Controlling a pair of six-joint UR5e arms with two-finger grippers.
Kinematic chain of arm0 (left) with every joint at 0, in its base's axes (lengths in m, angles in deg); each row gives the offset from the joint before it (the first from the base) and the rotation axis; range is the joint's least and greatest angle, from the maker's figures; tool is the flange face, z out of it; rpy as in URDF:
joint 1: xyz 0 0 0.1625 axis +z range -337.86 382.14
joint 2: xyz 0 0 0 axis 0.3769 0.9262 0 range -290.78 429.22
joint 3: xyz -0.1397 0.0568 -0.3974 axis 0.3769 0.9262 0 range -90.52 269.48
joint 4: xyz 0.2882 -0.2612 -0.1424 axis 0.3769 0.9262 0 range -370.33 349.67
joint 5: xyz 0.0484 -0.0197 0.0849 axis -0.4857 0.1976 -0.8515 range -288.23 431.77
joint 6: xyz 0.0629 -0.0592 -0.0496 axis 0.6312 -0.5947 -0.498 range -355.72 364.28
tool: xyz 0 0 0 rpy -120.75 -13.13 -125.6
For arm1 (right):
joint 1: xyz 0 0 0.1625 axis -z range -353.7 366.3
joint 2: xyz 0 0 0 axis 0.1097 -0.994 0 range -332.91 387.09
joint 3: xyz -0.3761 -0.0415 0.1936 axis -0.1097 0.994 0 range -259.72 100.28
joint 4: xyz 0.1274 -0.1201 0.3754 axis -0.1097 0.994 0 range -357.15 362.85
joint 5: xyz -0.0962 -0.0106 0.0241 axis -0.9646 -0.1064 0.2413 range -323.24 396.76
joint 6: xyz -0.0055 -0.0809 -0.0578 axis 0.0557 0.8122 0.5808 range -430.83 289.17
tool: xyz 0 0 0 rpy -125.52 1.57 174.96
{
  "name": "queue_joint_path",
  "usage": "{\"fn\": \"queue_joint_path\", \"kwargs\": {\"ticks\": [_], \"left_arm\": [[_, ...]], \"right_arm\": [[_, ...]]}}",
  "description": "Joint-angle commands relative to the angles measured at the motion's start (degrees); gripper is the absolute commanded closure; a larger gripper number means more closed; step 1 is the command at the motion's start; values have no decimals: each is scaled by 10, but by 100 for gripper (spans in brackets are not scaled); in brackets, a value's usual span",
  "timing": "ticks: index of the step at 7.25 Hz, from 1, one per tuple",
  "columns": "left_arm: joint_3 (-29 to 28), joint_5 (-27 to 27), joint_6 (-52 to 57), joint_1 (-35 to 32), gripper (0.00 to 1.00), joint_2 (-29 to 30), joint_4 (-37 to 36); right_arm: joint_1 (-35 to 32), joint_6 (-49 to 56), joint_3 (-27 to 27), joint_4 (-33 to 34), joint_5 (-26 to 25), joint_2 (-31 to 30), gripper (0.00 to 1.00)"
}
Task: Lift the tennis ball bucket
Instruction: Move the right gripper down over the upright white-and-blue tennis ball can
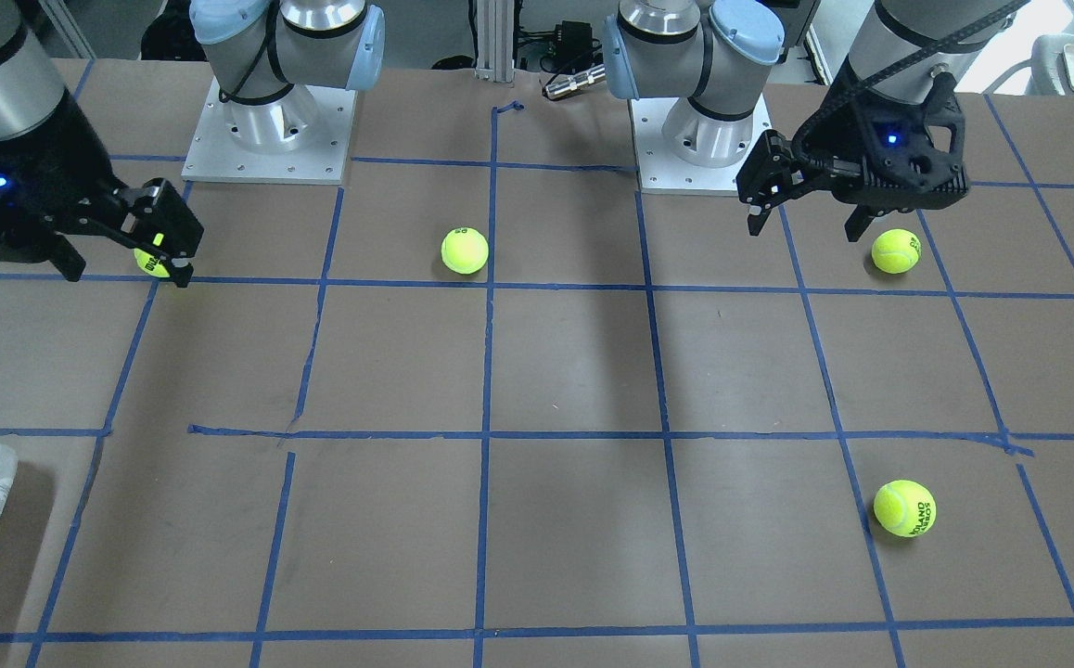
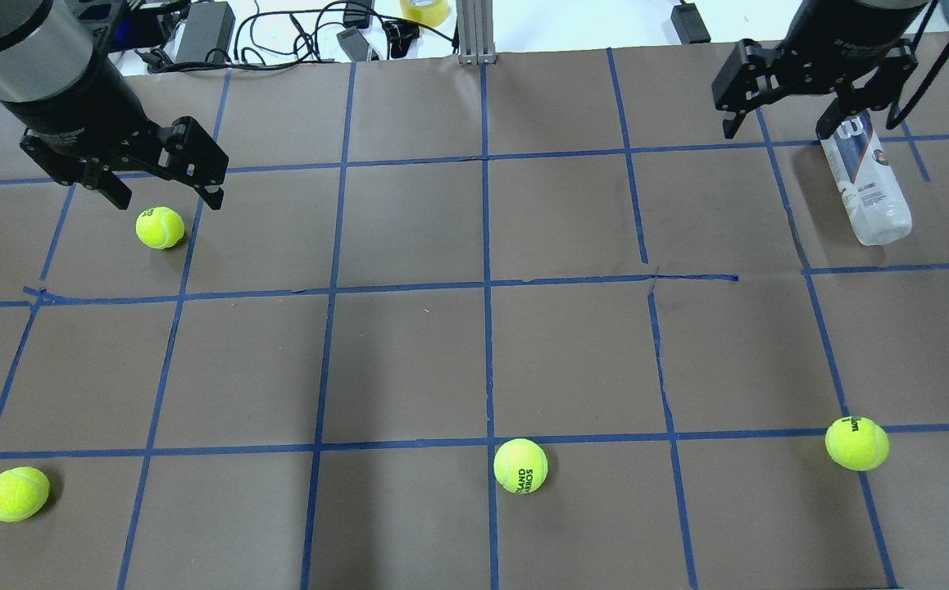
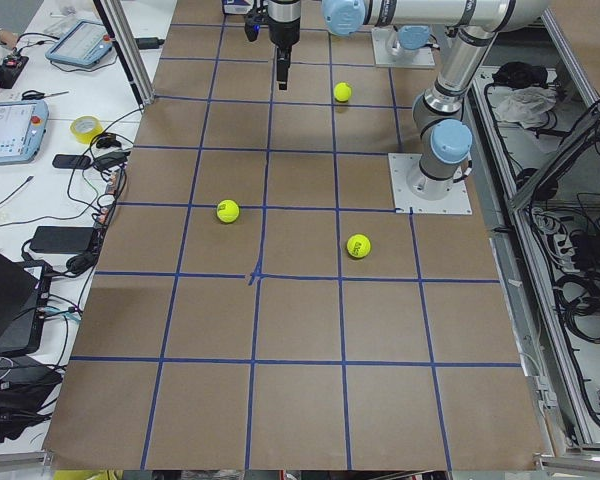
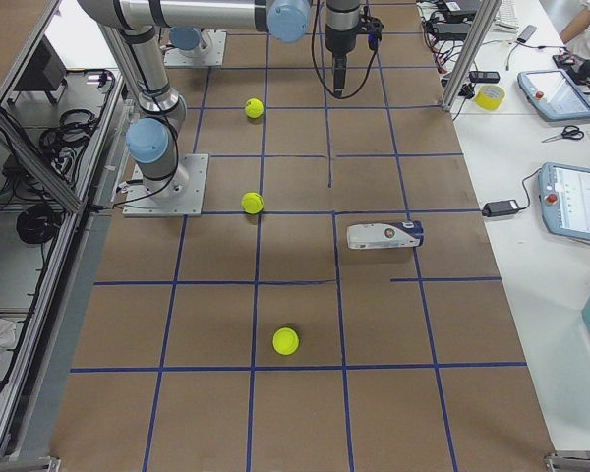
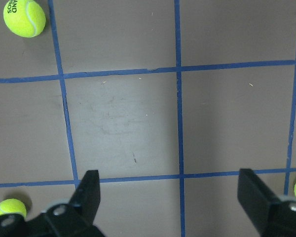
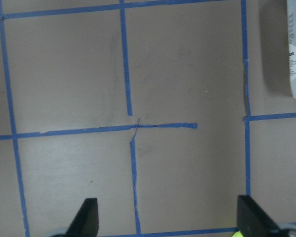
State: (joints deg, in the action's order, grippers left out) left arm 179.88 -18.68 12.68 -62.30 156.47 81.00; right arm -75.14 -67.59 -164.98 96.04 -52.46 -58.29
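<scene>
Where the tennis ball bucket point(image 2: 866, 184) lies: on its side on the desk point(image 2: 409, 360), at the far right of the overhead view, out toward the operators' edge; nothing touches it.
Right gripper point(image 2: 778, 127): high above the desk, fingers spread wide, empty; its wrist view catches the bucket only at the upper right edge.
Left gripper point(image 2: 165, 195): fingers likewise apart, empty, over bare desk between loose balls.
Step in hand: the reach; lift not yet begun.
Doing it well: the right arm looks closer. Centre over the bucket's middle, set the fingers across its narrow width, go low, close gently since a round plastic wall may roll or flex, and lift level.
Bucket label: large "W" emblem; the small print seems to say "ALL COURT".
Middle ball point(image 2: 521, 465): shows "SANDS".
Right-hand ball point(image 2: 856, 442): apparently "SANDS".
</scene>
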Motion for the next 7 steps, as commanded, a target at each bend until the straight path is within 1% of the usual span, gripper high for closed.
{"fn": "queue_joint_path", "kwargs": {"ticks": [1,2,3,4,5,6,7], "left_arm": [[0,-3,4,0,0,3,-1],[0,-3,4,-1,0,-1,3],[0,3,4,-2,0,1,6],[-1,24,-2,-5,0,1,4],[0,56,5,-2,0,0,3],[0,49,4,-3,0,3,3],[0,48,5,-1,0,1,0]], "right_arm": [[57,6,-5,53,-6,42,0],[90,37,-7,60,-3,71,0],[114,82,-11,112,-7,103,0],[129,105,-10,128,-8,135,0],[154,136,-11,166,-32,165,0],[166,195,-11,222,-34,207,0],[180,222,-11,268,-30,239,0]]}}
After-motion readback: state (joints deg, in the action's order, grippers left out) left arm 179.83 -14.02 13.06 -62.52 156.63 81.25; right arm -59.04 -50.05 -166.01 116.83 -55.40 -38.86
